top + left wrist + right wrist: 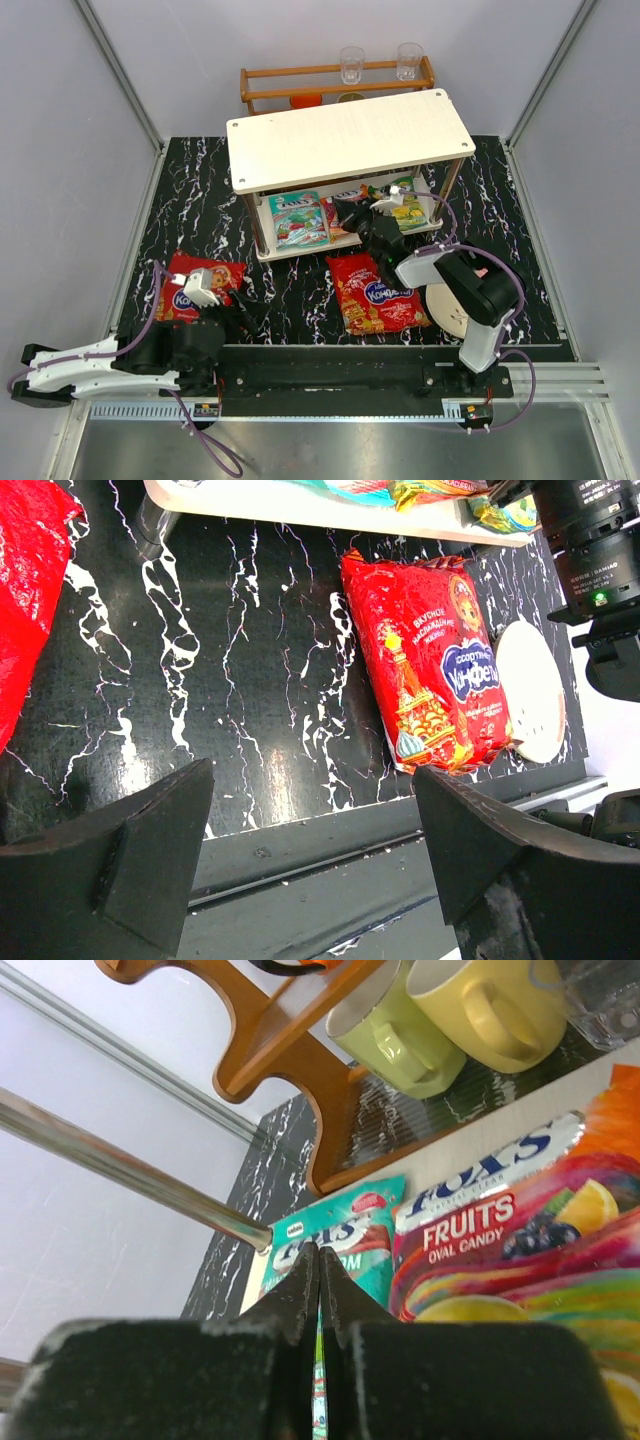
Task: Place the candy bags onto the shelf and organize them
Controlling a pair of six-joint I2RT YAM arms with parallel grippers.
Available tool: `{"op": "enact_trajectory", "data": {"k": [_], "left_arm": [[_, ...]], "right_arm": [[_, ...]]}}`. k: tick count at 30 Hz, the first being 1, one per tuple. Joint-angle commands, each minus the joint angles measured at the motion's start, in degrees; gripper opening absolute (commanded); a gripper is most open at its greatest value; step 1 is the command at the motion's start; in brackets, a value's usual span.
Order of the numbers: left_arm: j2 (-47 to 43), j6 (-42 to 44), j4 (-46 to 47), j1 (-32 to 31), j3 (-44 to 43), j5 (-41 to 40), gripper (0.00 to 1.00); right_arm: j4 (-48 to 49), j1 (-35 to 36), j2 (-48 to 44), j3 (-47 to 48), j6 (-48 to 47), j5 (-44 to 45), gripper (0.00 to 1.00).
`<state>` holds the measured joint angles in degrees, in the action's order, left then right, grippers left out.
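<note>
Ahead of right gripper (pixel 318 1255), clenched, seemingly empty: 3 small bags (pixel 298 218) on shelf (pixel 350 135) lower tier. Left gripper (pixel 310 780) spread; red bag (pixel 25 590) at its left, second red bag (pixel 430 660) ahead-right, both unshelved on table (pixel 250 650).

Small glossy plastic packets (pixel 298 218) lie on the white two-tier board shelf (pixel 350 135)'s lower tier, one large red plastic packet (pixel 375 293) before it on the surface (pixel 290 290), a second large red packet (pixel 180 268) left.

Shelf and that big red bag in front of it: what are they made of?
The shelf looks like pale board, matte with a faint grain, so probably wood or laminate. Its posts look like polished metal, with a bright sheen along them. The red bag appears to be thin glossy plastic film, showing glare streaks and crinkles.
</note>
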<state>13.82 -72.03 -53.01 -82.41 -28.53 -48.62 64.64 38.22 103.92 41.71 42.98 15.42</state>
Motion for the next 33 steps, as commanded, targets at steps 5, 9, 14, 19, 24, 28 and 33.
{"op": "enact_trajectory", "data": {"k": [5, 9, 14, 19, 24, 28, 33], "left_arm": [[-1.08, 0.57, 1.07, 0.06, -1.35, -1.04, 0.84], [-1.08, 0.05, 1.07, 0.15, -0.91, -1.04, 0.84], [-1.26, -0.39, 1.16, 0.06, -0.47, -0.95, 0.84], [-1.61, -0.92, 0.81, 0.15, 0.06, -0.69, 0.84], [-1.87, -1.88, -0.42, 0.15, 0.15, -0.51, 0.84], [-2.84, -1.97, -0.42, 0.15, 0.58, -0.42, 0.84], [-3.01, -1.80, -0.69, 0.06, 0.50, -0.42, 0.84]], "right_arm": [[-1.34, -2.26, 2.16, 7.06, 2.81, 0.31, 0.00], [-8.90, -3.14, 2.69, 10.22, 5.35, 2.24, 0.00], [-23.83, -4.03, 4.62, 14.35, 10.97, 1.98, 0.00], [-30.62, -4.99, 7.70, 16.82, 17.39, 0.58, 0.00], [-32.04, -5.26, 9.63, 15.51, 21.44, 0.05, 0.00], [-29.23, -5.26, 9.99, 13.66, 21.62, -0.13, 0.00], [-23.34, -5.34, 6.39, 11.38, 18.20, 0.05, 0.00]]}}
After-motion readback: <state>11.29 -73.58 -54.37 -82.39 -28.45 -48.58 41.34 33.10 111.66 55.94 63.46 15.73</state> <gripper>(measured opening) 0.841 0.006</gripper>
